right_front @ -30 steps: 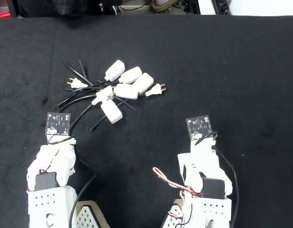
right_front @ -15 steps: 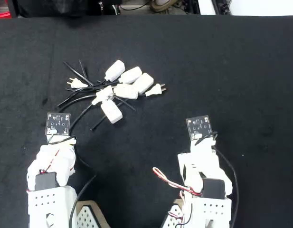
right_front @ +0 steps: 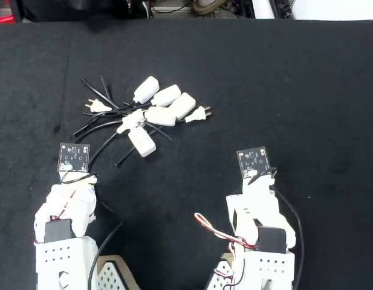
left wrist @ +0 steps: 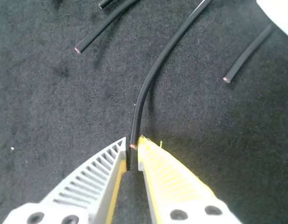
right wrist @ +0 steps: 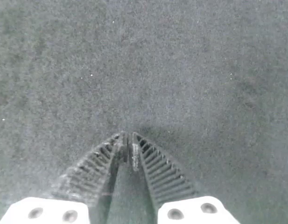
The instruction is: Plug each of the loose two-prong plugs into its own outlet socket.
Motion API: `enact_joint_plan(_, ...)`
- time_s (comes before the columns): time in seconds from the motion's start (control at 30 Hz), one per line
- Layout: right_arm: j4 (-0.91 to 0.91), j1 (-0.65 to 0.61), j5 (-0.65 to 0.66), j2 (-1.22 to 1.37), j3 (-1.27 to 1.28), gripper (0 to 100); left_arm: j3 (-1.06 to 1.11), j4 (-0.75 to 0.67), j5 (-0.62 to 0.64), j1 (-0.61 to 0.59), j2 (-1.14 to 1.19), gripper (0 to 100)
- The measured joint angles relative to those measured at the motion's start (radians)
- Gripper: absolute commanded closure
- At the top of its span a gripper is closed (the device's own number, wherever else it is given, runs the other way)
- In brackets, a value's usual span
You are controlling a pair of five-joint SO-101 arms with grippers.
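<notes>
**Arms idle as the plugs wait.** Nothing has shifted over the past second. Both arms sit parked at the near edge of the black counter (right_front: 307, 78), and the heap of white fittings lies just as it did. By the look of it, the plugging-in has not begun.

At left, the left arm (right_front: 64, 211) rests with the left tool (left wrist: 132, 148) closed, its tips drawn together to a slit. The cut end of a black cable (left wrist: 151, 81) lies right at those tips. Whether it is pinched or merely rests on the cloth beneath cannot be told. Two cable stubs (left wrist: 101, 32) lie farther out.

Up the counter from that arm sits the tangle. On its left fringe a loose plug (right_front: 98, 106) points its prongs away from the heap. In the middle, the white socket blocks (right_front: 167, 95) huddle against one another, and a lone socket block (right_front: 141, 142) lies a little nearer the arms. A small white piece (right_front: 130, 121) among them may be another plug, but it is too crowded there to say. On the right fringe a second plug (right_front: 199, 113) aims its prongs rightward.

The sockets are the only receptacles here. None appears to hold a plug, so every pairing seems still to be made.

At right, the right arm (right_front: 257, 211) is parked with the right tool (right wrist: 128, 141) closed above the dark cloth, well apart from the heap.
</notes>
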Motion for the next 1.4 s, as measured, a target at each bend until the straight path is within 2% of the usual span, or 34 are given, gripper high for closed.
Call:
enact_joint_plan(0.43, 0.000, 0.002, -0.002, 0.000, 0.000, 98.6, -0.002, 0.003, 0.000, 0.043, 0.000, 94)
enact_joint_plan(0.53, -0.003, 0.017, 0.006, 0.000, 0.000, 96.4, -0.071, 0.011, 0.000, 0.046, 0.000, 94)
enact_joint_plan(0.6, -0.025, 0.015, 0.094, 0.000, 0.000, 95.9, -0.160, 0.029, -0.038, 0.046, 0.000, 94)
enact_joint_plan(0.7, -0.063, 0.015, 0.302, 0.000, 0.000, 96.0, -0.316, 0.078, -0.107, 0.097, 0.021, 94)
enact_joint_plan(0.73, -0.072, 0.014, 0.341, 0.000, -0.008, 96.0, -0.370, 0.092, -0.109, 0.126, 0.046, 94)
enact_joint_plan(0.8, -0.077, 0.014, 0.333, 0.000, -0.040, 95.9, -0.477, 0.115, -0.098, 0.183, 0.127, 94)
enact_joint_plan(0.93, -0.077, 0.017, 0.315, 0.003, -0.103, 95.7, -0.695, 0.132, 0.006, 0.253, 0.422, 90)
enact_joint_plan(1.17, -0.144, 0.015, 0.313, 0.261, -0.187, 95.6, -0.990, 0.132, 0.319, 0.315, 1.022, 70)
enact_joint_plan(1.27, -0.175, 0.009, 0.311, 0.425, -0.265, 95.7, -1.046, 0.132, 0.459, 0.311, 1.131, 65)
enact_joint_plan(1.4, -0.216, 0.009, 0.311, 0.646, -0.377, 95.9, -1.057, 0.132, 0.644, 0.322, 1.163, 63)
